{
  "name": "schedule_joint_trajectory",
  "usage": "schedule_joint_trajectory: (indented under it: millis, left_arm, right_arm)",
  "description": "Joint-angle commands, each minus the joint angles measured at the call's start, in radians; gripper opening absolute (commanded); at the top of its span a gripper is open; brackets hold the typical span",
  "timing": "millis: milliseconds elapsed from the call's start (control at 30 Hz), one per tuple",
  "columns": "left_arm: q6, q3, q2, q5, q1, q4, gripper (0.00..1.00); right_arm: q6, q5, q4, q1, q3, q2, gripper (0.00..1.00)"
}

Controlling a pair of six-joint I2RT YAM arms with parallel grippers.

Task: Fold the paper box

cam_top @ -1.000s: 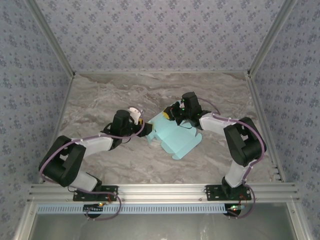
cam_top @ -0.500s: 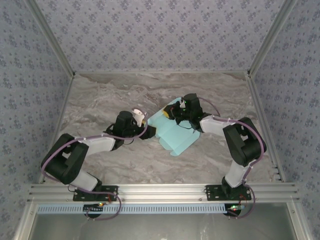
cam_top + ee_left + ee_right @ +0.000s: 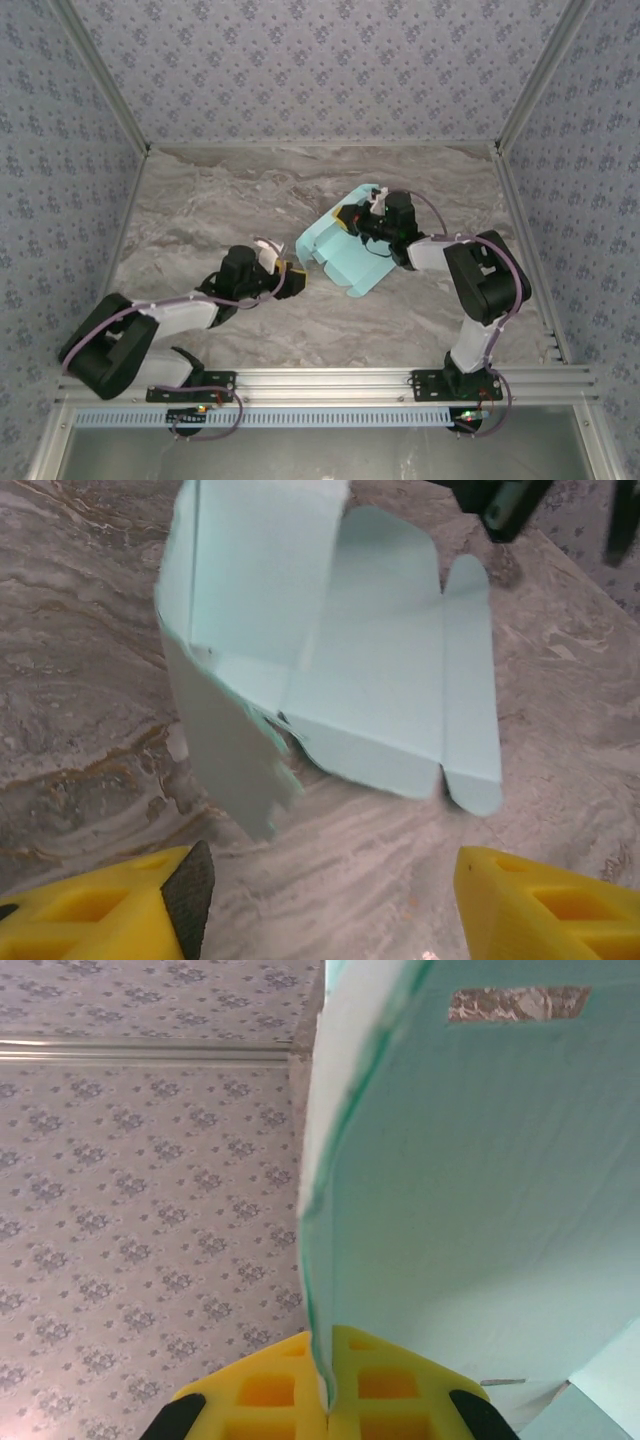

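Clamping the paper box (image 3: 345,262) by its far edge, right pincer (image 3: 328,1380) holds it tilted; left pincer (image 3: 330,885), fingers apart, faces the near flap (image 3: 225,770), just short.

Right claw (image 3: 354,222) apparently pinches the paper box (image 3: 343,263).

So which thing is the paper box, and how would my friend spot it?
Find the grey marbled table between the flowery walls. Near its middle is the paper box: a plain pale blue card sheet, partly folded up, one edge pinched by the right gripper. It is the only card thing on the table.
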Motion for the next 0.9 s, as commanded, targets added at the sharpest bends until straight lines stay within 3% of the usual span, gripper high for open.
schedule_joint_trajectory:
  millis: [0,167,267,400,633,867]
  left_arm:
    - [0.008,-0.020,-0.078,-0.122,-0.025,-0.040,0.67]
    - [0.045,-0.020,-0.060,-0.283,-0.025,-0.021,0.68]
    - [0.101,-0.027,0.026,-0.363,-0.024,0.104,0.65]
    - [0.170,-0.021,0.135,-0.349,-0.025,0.299,0.64]
    - [0.294,0.010,0.216,-0.156,-0.034,0.375,0.65]
    - [0.309,0.055,0.266,-0.171,-0.040,0.341,0.64]
  right_arm:
    - [-0.028,-0.062,0.102,-0.018,-0.023,0.037,0.01]
    - [0.022,-0.089,0.195,-0.019,-0.033,0.095,0.01]
    - [0.054,-0.097,0.240,-0.021,-0.037,0.120,0.01]
    - [0.070,-0.104,0.260,-0.023,-0.039,0.125,0.01]
    - [0.072,-0.123,0.262,-0.044,-0.042,0.122,0.01]
    - [0.044,-0.185,0.265,-0.064,-0.025,0.130,0.00]
